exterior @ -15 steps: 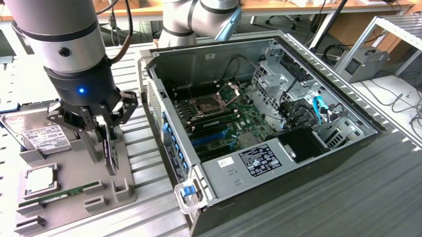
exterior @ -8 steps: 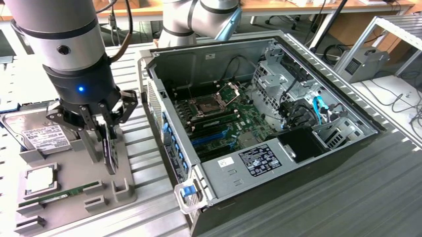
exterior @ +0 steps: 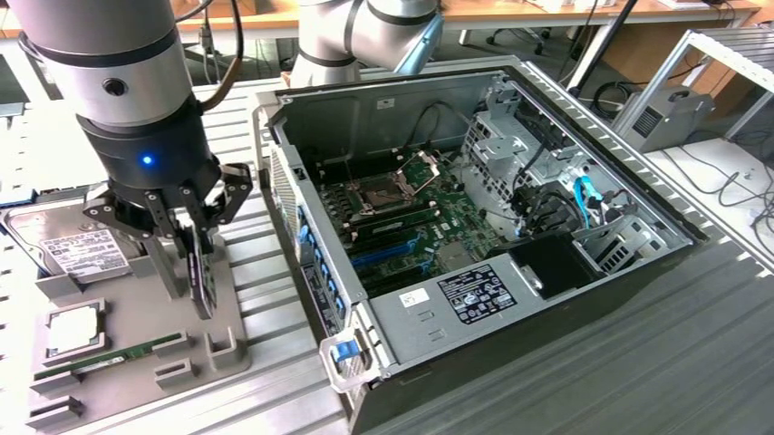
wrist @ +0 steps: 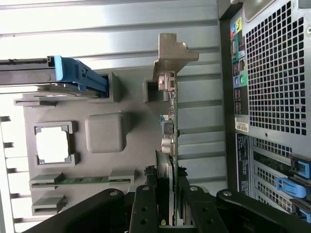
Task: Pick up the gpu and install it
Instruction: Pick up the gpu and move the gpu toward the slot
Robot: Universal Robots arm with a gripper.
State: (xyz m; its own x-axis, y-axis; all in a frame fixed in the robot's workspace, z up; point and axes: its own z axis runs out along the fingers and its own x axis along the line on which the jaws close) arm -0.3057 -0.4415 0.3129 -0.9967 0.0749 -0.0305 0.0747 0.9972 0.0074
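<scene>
Gripper (exterior: 198,246) (wrist: 166,178) is clamping its fingers against both faces of the gpu (exterior: 202,292) (wrist: 168,127), a thin flat black-faced card with a silver metal end bracket (wrist: 171,52).

- The card is standing on edge, upright, over the grey moulded plastic holder (exterior: 136,304) (wrist: 138,160), along the holder's side nearest the case. I cannot tell whether its lower edge is clearing the slot posts.
- The bracket end is sticking out past the fingers, just beside a short grey post.
- A narrow strip of ribbed metal worktop (exterior: 677,362) (wrist: 121,24) is running between the holder and the black-and-silver computer case (exterior: 423,317) (wrist: 277,63).
- The case is lying open side up, with the green motherboard (exterior: 454,222) facing upward.
- A silver labelled hard drive (exterior: 79,249) and a narrow green RAM stick (exterior: 109,356) (wrist: 82,180) are sitting on the exterior view's left of the card, apart from the fingers.
</scene>
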